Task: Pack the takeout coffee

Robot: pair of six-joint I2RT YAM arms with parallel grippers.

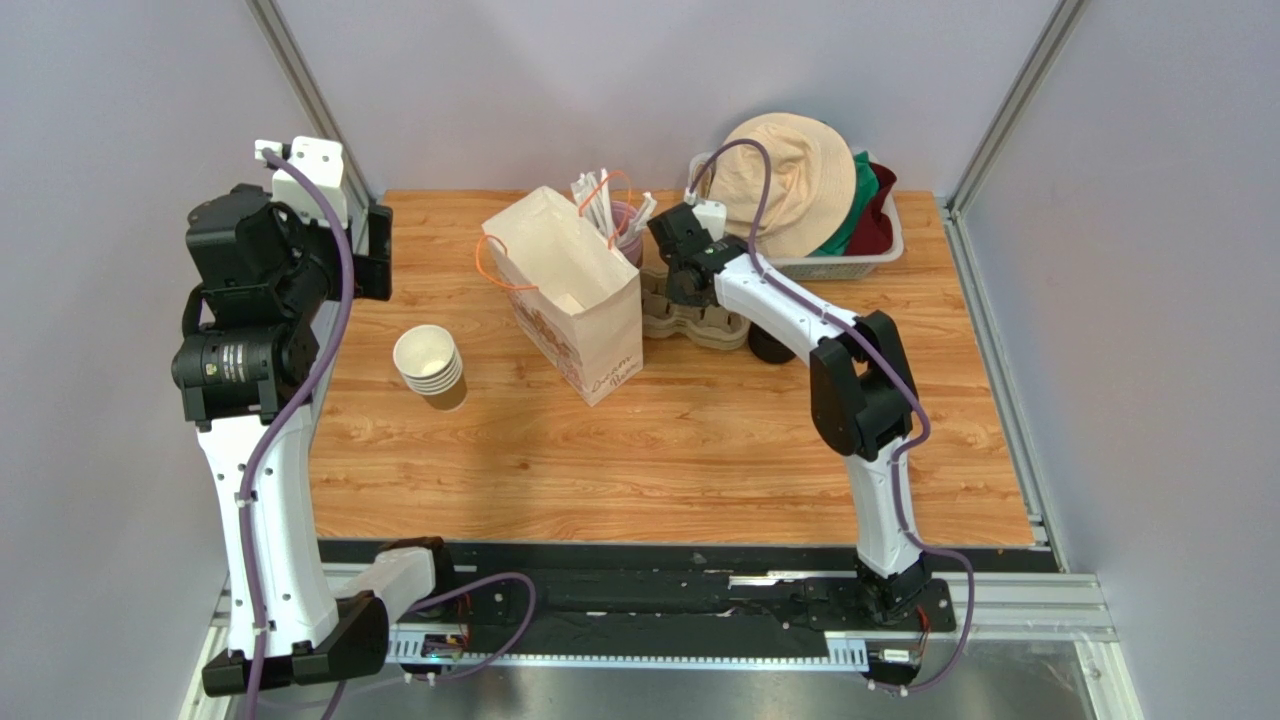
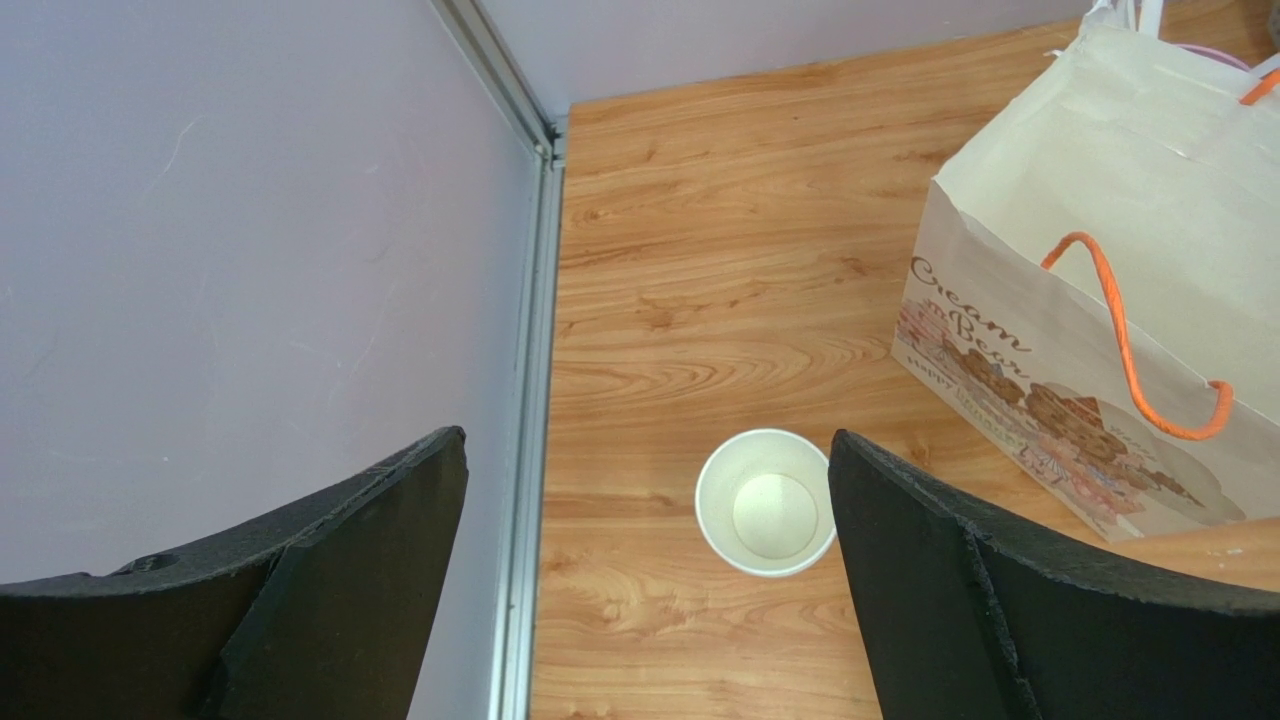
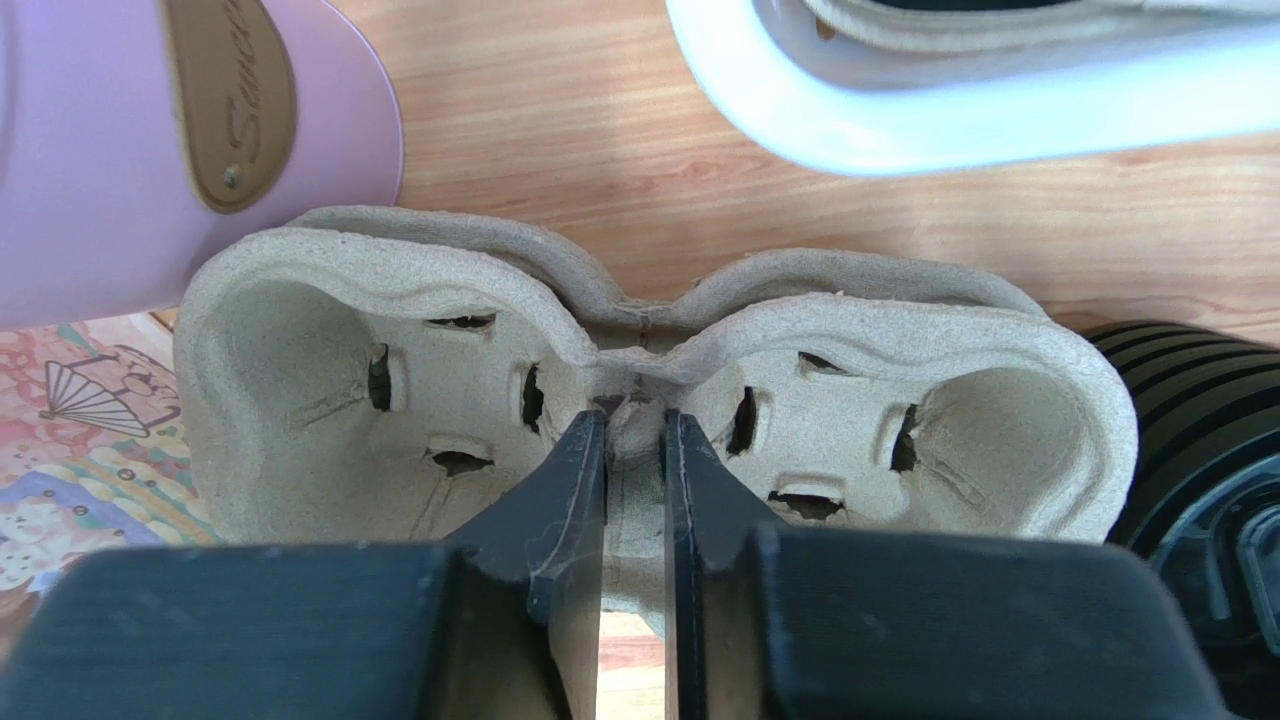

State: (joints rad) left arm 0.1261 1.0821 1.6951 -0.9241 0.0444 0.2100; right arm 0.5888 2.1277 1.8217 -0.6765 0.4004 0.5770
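Arm bases: nearest us, both arms are bolted to a black rail (image 1: 676, 608) at the near edge of the wooden table (image 1: 676, 450).
Left gripper: we see the left gripper (image 2: 646, 437) held high over the table's left side. Its two black fingers are spread wide with nothing between them.
Cup stack: a stack of lidless brown paper cups, white inside (image 2: 765, 503), stands upright on the wood below that gap, touching neither finger.
Bag: a cream paper bag with orange cord handles (image 1: 571, 285) stands open to the right of the stack, apart from it.
Container: a lilac container with a tan tag (image 3: 150, 135) sits just beside the carrier's left end.
Carrier: a moulded grey-brown pulp cup carrier (image 3: 646, 405) lies just right of the bag with both pockets unfilled.
Right gripper: the right gripper (image 3: 634, 435) has its fingers drawn nearly together, pinching the carrier's central ridge.
Lids: we see a ribbed black lid stack (image 3: 1187, 435) just right of the carrier.
Basket: a white plastic basket (image 1: 879, 248) in the far right corner holds a beige hat (image 1: 789, 180).
Coffee: we cannot tell where the lidded takeout coffee cup is, as no view shows it.
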